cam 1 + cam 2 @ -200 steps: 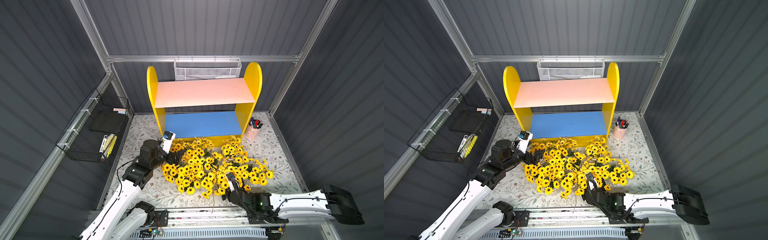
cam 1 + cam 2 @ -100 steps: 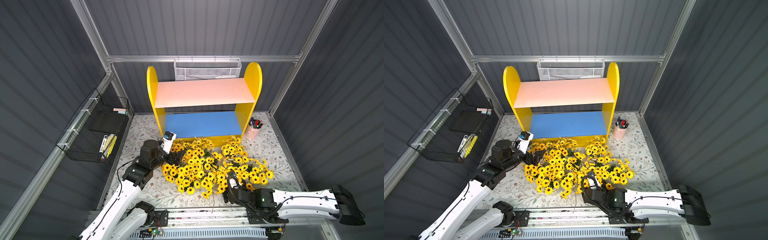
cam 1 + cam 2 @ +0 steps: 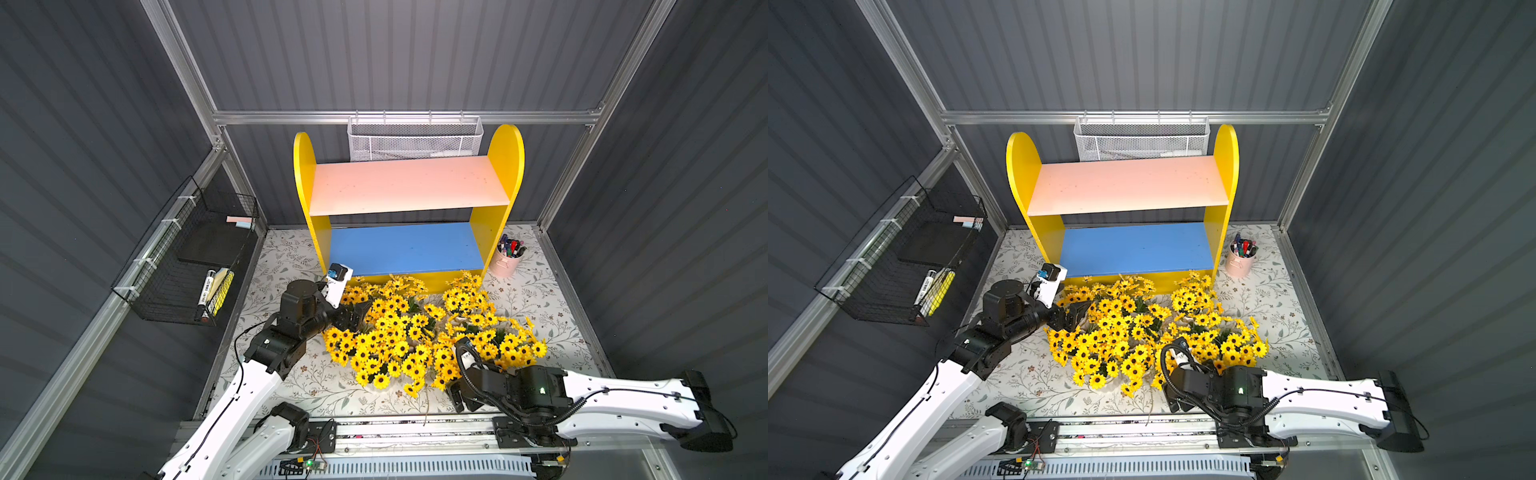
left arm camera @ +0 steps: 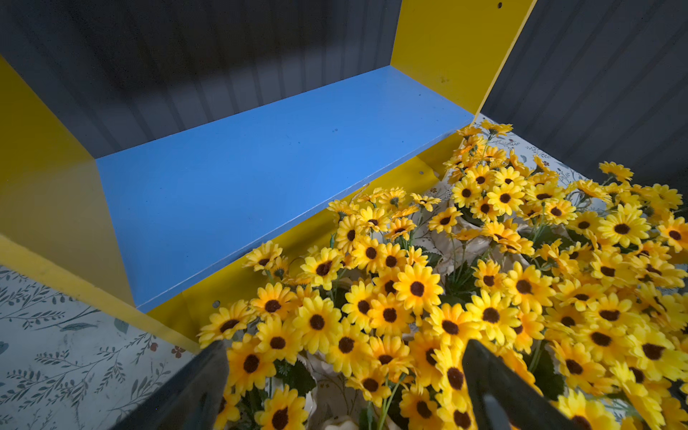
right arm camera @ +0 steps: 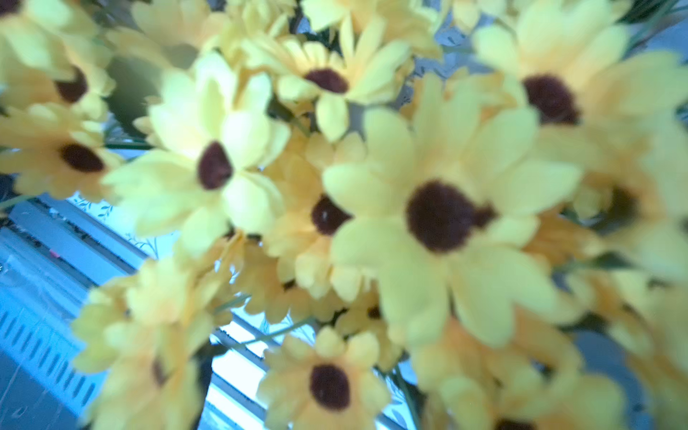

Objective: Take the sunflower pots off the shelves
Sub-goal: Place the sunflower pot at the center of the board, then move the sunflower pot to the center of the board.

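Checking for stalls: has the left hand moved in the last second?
No. The left hand keeps its spot in front of the shelves' left panel.

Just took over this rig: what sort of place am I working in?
Probably a staged robot test cell, not a real room: corrugated grey walls on an aluminium frame, and the robot's base rail in front.

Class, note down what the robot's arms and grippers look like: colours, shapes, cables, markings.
The left arm and right arm have smooth white shells between rounded black joints, with black cables looping alongside. The left gripper and right gripper are black. A small green light shows on the right arm's black housing.
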{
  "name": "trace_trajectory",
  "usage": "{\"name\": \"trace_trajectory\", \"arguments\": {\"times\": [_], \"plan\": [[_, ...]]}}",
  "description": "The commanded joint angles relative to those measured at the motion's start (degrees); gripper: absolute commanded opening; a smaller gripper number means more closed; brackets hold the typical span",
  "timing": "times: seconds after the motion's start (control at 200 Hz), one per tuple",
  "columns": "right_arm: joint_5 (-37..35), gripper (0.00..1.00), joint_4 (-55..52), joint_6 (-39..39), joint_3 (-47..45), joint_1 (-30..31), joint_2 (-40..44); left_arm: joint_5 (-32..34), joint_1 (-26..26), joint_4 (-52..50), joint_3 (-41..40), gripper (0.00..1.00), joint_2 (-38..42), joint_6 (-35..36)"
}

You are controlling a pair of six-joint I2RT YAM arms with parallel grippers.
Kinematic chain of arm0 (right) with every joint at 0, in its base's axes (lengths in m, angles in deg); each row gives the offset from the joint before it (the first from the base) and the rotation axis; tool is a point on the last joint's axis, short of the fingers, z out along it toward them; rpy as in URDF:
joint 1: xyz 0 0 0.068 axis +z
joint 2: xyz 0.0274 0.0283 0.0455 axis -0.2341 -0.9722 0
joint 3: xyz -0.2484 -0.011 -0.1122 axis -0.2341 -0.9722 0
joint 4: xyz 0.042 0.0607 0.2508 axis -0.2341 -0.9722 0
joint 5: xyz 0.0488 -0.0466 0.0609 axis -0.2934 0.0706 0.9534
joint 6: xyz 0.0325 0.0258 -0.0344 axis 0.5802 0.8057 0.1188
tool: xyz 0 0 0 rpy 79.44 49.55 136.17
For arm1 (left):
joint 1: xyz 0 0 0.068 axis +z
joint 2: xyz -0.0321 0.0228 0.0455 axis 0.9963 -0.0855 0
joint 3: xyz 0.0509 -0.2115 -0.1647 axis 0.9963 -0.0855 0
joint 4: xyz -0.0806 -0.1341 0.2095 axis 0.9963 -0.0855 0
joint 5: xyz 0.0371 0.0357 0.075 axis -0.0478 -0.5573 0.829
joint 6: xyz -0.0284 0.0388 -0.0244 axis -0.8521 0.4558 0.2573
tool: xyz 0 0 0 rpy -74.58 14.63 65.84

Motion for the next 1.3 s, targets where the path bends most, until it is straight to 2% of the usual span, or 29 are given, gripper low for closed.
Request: {"name": "trace_trajectory", "arguments": {"times": [0.0,0.22,0.37,0.45,0.545,0.61,0.665,0.69,0.715,0.735,0.745,0.815,0.92,0.99,1.051,1.141,1.216,1.291], "plan": [[1.35,0.99,-7.93,-1.07,3.00,0.42,2.23,-0.59,-0.35,-1.39,1.60,0.99,1.62,1.78],[-6.32,0.99,-7.49,-10.37,11.77,0.42,5.58,0.19,-0.35,-1.86,2.08,0.99,2.40,2.14],[-19.30,0.99,-9.06,-12.14,18.51,-1.00,4.85,0.25,-0.35,-1.87,2.06,0.99,2.49,2.25],[-21.66,0.99,-13.37,-12.60,21.75,-10.55,3.47,0.17,-0.28,-1.95,2.17,0.99,2.44,2.26],[-14.62,0.98,-9.80,-17.62,20.38,-24.92,4.68,0.14,-0.35,-1.82,2.29,0.99,2.36,2.00],[-11.65,0.85,-7.27,-19.58,19.01,-32.94,6.45,0.25,-0.35,-2.20,2.46,0.99,2.30,2.00],[-12.48,0.61,-5.76,-20.39,17.34,-38.50,8.21,0.29,-0.35,-2.14,2.23,1.00,2.41,2.00],[-12.71,0.44,-5.22,-20.30,16.34,-41.21,9.08,0.41,-0.35,-2.09,2.12,0.99,2.53,2.00],[-11.89,0.19,-4.53,-20.17,15.28,-44.39,9.95,0.42,-0.35,-2.09,2.06,0.99,2.55,1.92],[-10.58,0.04,-3.98,-20.21,14.40,-46.60,10.55,0.43,-0.35,-1.99,2.01,0.99,2.47,1.78],[-9.85,0.00,-3.85,-20.22,14.02,-47.91,10.80,0.36,-0.35,-1.96,2.06,0.99,2.44,1.75],[-6.56,0.00,-3.78,-18.94,10.64,-55.76,12.09,0.30,-0.35,-1.82,2.00,0.99,2.28,1.52],[3.73,0.00,-2.74,-18.61,6.83,-68.00,12.52,1.74,-0.39,-2.02,2.02,0.99,1.91,0.97],[6.05,0.00,-1.38,-16.25,5.79,-72.62,11.48,3.04,-0.33,-2.46,2.04,0.99,1.87,0.20],[13.60,0.00,1.02,-13.36,6.17,-78.27,9.55,3.15,-0.35,-2.42,1.52,0.99,1.96,-2.19],[18.01,0.00,4.05,-9.97,2.83,-85.53,6.44,3.57,-0.34,-1.85,1.87,0.99,1.56,-2.46],[25.70,0.00,7.26,-7.93,-1.42,-92.46,5.47,4.24,-0.43,-1.43,1.76,0.99,1.65,-2.41],[26.42,0.00,9.66,-7.27,-5.66,-96.02,4.73,4.21,-0.43,-1.34,1.74,0.99,1.81,-2.48]]}}
